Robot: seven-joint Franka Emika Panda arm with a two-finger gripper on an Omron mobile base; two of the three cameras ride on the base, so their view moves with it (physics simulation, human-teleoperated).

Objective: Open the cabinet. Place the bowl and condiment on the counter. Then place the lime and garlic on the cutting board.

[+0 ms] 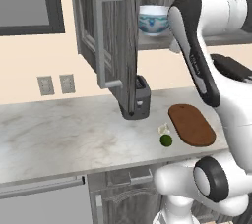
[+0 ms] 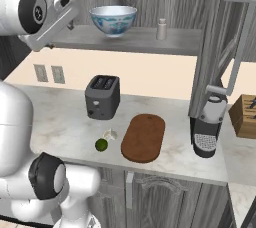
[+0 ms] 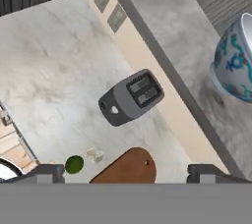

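Cabinet door: the cabinet [image 1: 110, 36] is open. In the left base view its dark wood door swings out toward us, with a long silver handle [image 1: 101, 41] on it.
Wall plugs: two small grey plates [image 2: 50, 74] sit on the cream wall, left of the toaster.
Claw: the gripper [image 3: 125, 171] is up high beside the shelf, looking down at the worktop. Its two dark tips stand far apart at the bottom of the hand view, with nothing between them.
Bowl: the bowl [image 2: 113, 20] stands upright on the cabinet shelf. It is white inside and blue and white outside.
Toaster: a dark grey toaster [image 2: 103, 96] stands on the counter [image 2: 60, 122], under the bowl.
Lime: the lime [image 2: 101, 144] is a small green ball on the counter, near the front edge and just left of the board.
Garlic: the garlic [image 2: 110, 134] is a tiny pale lump right behind the lime. It is too small to tell if the two touch.
Cutting board: the cutting board [image 2: 144, 137] lies flat on the counter, right of the lime and garlic. Nothing lies on it.
Shaker: the condiment [image 2: 161, 29] stands on the same shelf, well to the right of the bowl.
Coffee machine: a silver and black coffee machine [image 2: 206, 127] stands right of the board.
Far right: a brown wooden block [image 2: 244, 116], maybe for knives.
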